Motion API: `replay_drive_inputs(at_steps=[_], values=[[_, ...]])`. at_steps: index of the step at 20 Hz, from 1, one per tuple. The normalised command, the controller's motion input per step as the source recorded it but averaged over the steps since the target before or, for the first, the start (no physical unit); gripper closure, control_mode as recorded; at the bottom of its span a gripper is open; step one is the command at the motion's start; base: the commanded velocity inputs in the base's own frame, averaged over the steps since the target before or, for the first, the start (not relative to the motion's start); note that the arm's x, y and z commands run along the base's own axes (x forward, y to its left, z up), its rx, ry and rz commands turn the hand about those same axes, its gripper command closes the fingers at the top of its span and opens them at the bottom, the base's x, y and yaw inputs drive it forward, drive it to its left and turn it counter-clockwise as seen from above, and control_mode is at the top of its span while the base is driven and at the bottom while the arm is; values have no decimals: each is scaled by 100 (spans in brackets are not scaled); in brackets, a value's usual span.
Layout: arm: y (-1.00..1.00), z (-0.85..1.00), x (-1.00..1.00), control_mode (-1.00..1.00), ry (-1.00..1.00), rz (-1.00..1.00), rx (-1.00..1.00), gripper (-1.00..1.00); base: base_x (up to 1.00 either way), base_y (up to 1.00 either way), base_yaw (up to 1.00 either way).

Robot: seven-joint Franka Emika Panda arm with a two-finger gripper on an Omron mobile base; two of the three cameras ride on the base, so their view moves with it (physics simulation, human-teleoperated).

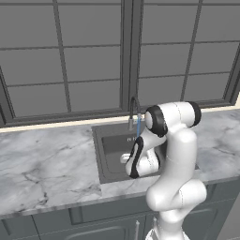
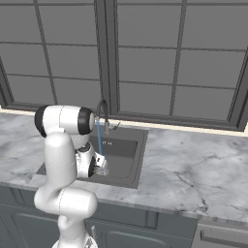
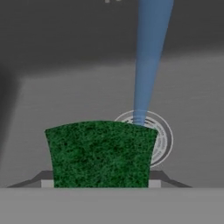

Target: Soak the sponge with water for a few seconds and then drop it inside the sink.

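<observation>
In the hand view, my gripper (image 3: 101,181) is shut on the sponge (image 3: 101,153), whose green face is turned to the camera. The water (image 3: 151,57) falls as a pale blue stream and passes behind the sponge's far upper right edge. Beyond the sponge lies the round metal drain (image 3: 162,141) on the floor of the dark grey sink (image 3: 65,96). From the base views, the hand (image 2: 100,165) reaches down into the sink (image 1: 107,140) under the curved faucet (image 1: 133,108), and the water (image 1: 138,125) runs beside the arm.
Marble counter (image 1: 47,164) spreads left and right of the sink (image 2: 131,156). A large window (image 1: 93,56) rises behind the faucet (image 2: 103,110). The sink's back wall (image 3: 65,35) stands close ahead. Dark cabinet fronts (image 1: 93,220) run below the counter.
</observation>
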Motion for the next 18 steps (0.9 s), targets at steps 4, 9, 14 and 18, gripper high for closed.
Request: replay_drive_inputs(at_steps=[4, 9, 14, 18], values=[[1, 0, 0, -100, 0, 0, 0, -100, 0, 0, 0], [0, 4, 1, -100, -1, 1, 0, -100, 0, 0, 0], [13, 46, 0, -100, -16, 4, 0, -100, 0, 0, 0], [30, 62, 0, -100, -10, 8, -1, -100, 0, 0, 0]])
